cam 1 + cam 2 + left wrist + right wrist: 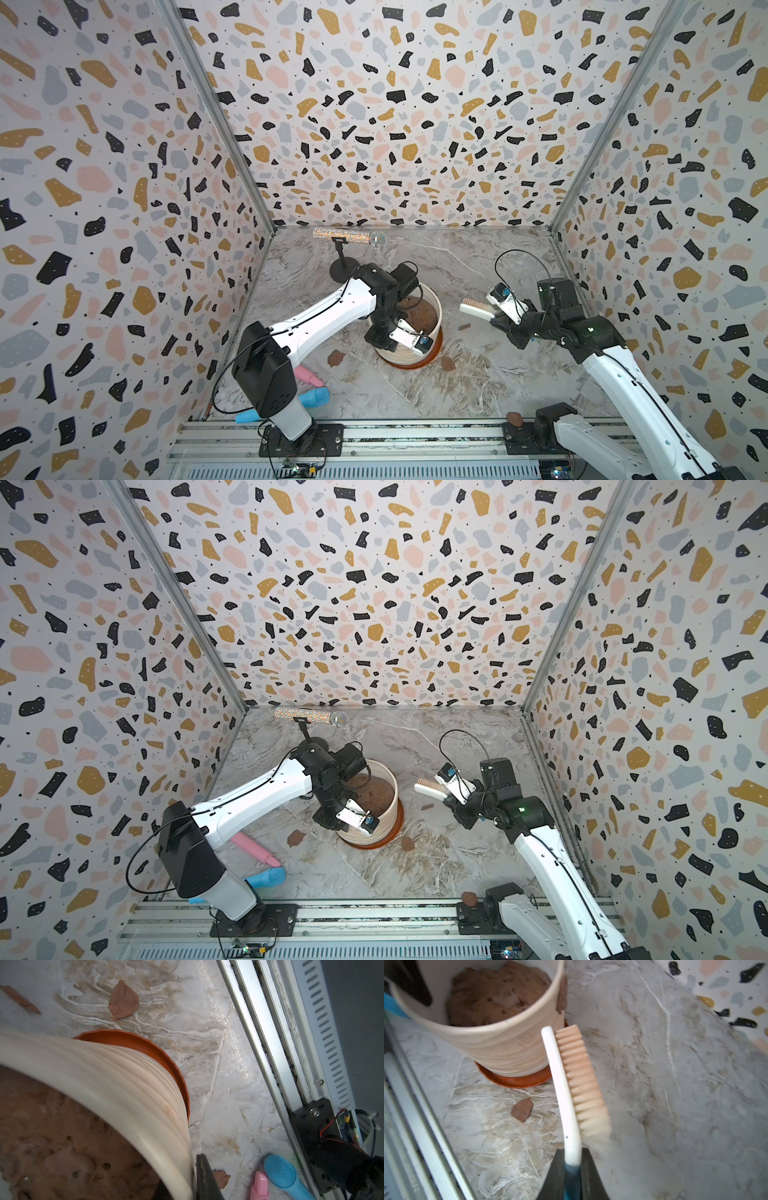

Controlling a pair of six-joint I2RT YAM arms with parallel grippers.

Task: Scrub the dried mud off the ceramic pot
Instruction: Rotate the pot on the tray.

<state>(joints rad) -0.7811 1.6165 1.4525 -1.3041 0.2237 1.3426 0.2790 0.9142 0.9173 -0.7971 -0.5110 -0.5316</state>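
We should turn the brush (571, 1088) so its bristles (581, 1076), which face away from the pot (500, 1047), meet the wall; then we rub short strokes over the mud patch (562, 995) stuck high on the outer wall near the rim. The pot stands on its saucer (517, 1082) mid-table; the right gripper (572, 1159) is pinched on the brush handle, clear of the pot; the left gripper (185, 1185) pinches the pot's rim, steadying it.

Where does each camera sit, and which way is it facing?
Top views: high above the rail, looking down; left arm, right arm, ceramic pot.
Left wrist: at the pot's rim, facing the rail; left gripper grips the rim.
Right wrist: faces the pot along the brush; right gripper holds it.
Shared: both wrists show the saucer.
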